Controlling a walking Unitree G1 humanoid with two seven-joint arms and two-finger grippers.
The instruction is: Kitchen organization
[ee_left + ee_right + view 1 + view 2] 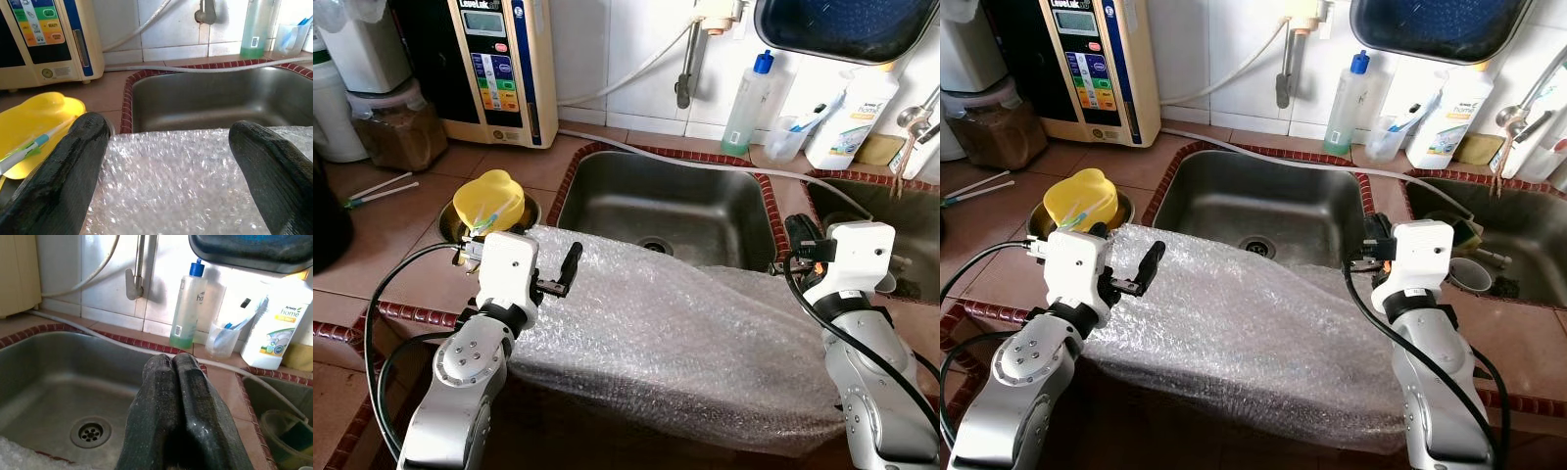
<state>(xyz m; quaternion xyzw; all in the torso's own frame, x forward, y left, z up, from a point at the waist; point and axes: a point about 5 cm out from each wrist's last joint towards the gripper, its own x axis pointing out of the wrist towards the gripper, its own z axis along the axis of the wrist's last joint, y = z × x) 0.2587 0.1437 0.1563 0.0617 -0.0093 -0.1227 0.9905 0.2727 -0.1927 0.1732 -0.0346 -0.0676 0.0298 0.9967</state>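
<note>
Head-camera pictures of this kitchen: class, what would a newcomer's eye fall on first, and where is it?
Most striking is the bubble wrap sheet draped over the front edge of the steel sink and hanging down the counter front. The left gripper is open over its left end; the right gripper is shut at its right end. Left of the sink, a yellow lid sits on a bowl.

A sheet of clear bubble wrap [675, 338] lies draped over the front edge of the steel sink [677, 201], its far edge sagging into the basin near the drain and its near side hanging down the front of the tiled surface [401, 220]. It is crumpled and glossy, and spreads between my two arms.
</note>
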